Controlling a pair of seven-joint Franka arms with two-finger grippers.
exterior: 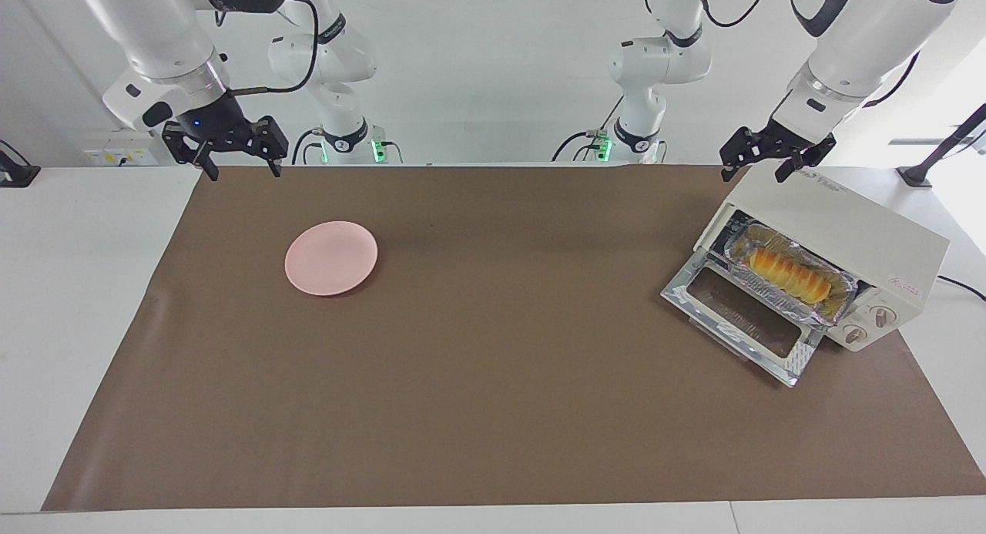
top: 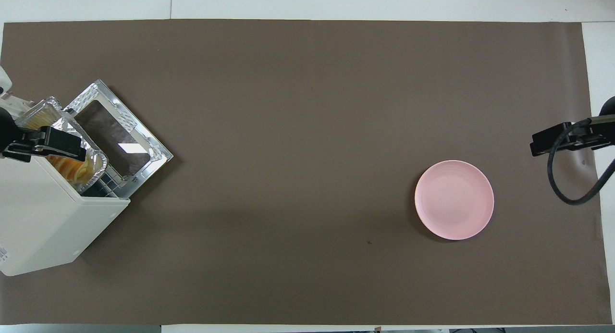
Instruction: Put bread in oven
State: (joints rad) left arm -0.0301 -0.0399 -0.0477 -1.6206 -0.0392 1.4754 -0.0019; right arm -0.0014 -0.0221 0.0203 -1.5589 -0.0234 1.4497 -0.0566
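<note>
Going by the facing view. Right gripper hangs in the air over the mat's edge nearest the robots, at the right arm's end of the table; fingers spread apart, nothing between them; this arm waits. In the overhead view only its tip shows at the frame edge.

Pink plate lies flat on the brown mat, round, smooth, matte, bare on top, well apart from everything else. Nothing stands between it and the oven, just plain mat, which is thin, paper-like, lightly creased along its edges.

Left gripper is up in the air over the oven's top corner nearest the robots, fingers apart, holding nothing. In the overhead view it covers part of the tray.

Oven sits at the left arm's end of the table, turned at an angle; boxy cream-white shell, 2 knobs on its front. Glass door is dropped open, shiny metal frame, dark pane. Foil tray, crinkled silver, rests in the oven's mouth on the wire rack. Bread lies in that tray: elongated, golden-yellow, crosswise ridges like joined slices, shorter than the tray.
</note>
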